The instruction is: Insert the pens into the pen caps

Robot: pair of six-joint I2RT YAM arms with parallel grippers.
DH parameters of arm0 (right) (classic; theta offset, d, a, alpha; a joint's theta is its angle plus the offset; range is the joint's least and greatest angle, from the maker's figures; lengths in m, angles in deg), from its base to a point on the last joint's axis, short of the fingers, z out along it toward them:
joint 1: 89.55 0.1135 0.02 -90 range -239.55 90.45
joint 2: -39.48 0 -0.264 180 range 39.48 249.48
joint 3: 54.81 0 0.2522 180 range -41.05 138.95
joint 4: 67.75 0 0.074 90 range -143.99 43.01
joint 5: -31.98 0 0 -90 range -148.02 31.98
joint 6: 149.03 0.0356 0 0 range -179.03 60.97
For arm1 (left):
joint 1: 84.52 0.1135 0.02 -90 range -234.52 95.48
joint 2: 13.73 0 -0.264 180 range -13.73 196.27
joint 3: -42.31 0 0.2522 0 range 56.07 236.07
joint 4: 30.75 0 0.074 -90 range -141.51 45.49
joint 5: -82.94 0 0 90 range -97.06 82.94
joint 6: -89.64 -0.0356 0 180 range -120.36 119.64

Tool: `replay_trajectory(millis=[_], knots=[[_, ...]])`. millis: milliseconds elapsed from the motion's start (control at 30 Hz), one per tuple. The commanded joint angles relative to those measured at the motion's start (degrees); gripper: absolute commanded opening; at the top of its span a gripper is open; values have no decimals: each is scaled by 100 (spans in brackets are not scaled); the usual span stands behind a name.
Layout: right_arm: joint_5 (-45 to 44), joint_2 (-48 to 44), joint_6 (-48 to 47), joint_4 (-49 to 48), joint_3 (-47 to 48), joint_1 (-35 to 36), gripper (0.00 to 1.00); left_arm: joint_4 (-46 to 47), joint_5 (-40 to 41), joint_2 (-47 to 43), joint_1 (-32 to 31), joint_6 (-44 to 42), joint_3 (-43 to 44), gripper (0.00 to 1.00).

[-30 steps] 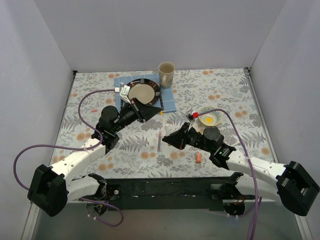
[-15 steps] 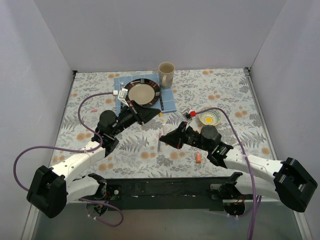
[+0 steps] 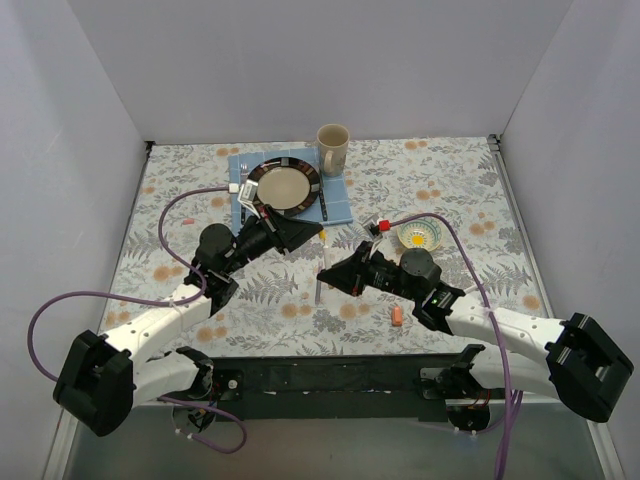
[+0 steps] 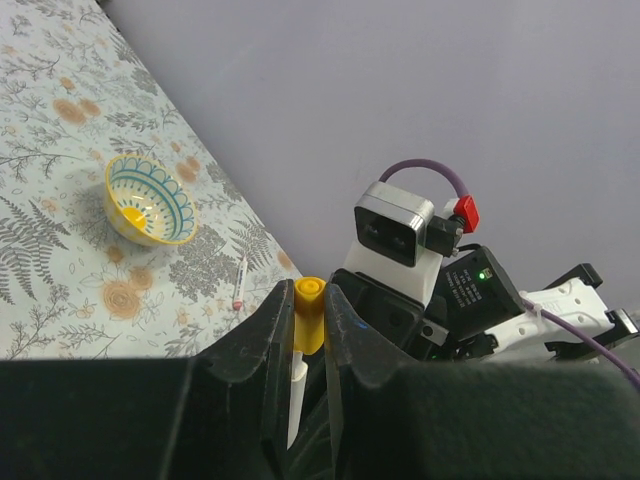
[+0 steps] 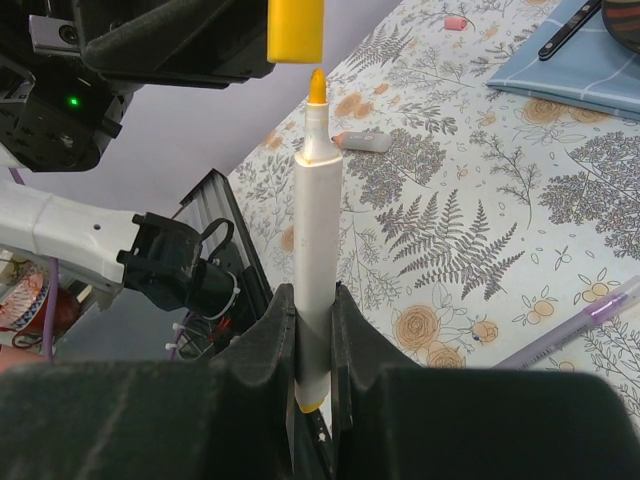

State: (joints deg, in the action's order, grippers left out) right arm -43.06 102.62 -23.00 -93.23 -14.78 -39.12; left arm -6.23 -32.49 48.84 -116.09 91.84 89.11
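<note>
My left gripper (image 3: 316,226) (image 4: 309,303) is shut on a yellow pen cap (image 4: 309,315), open end facing the right arm. My right gripper (image 3: 327,272) (image 5: 313,300) is shut on the white barrel of a yellow pen (image 5: 318,220) (image 3: 322,252), held upright. Its yellow tip (image 5: 316,86) sits just under the yellow cap (image 5: 296,30), in line with it, a small gap between them. A purple pen (image 3: 318,285) (image 5: 575,320) lies on the table below the grippers. An orange cap (image 3: 397,316) lies near the front. Another pen (image 5: 362,141) lies further off.
A patterned bowl (image 3: 418,236) (image 4: 150,200) stands right of the grippers, with a pink-tipped pen (image 4: 240,283) beside it. A plate (image 3: 285,184), cutlery and a mug (image 3: 333,148) are on a blue mat (image 3: 340,207) at the back. A small pink piece (image 5: 456,22) lies on the cloth.
My right gripper has moved up and left with the yellow pen toward the left gripper. The pen tip now stands just below the yellow cap.
</note>
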Motion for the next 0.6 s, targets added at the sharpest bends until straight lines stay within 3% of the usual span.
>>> replay_trajectory(millis=[0, 567], knots=[[-46, 15, 27, -356, 248, 54, 1, 179, -129, -104, -51, -115, -148, 0], [-46, 33, 88, -409, 239, 98, 1, 268, -260, -95, -139, -404, -289, 0]])
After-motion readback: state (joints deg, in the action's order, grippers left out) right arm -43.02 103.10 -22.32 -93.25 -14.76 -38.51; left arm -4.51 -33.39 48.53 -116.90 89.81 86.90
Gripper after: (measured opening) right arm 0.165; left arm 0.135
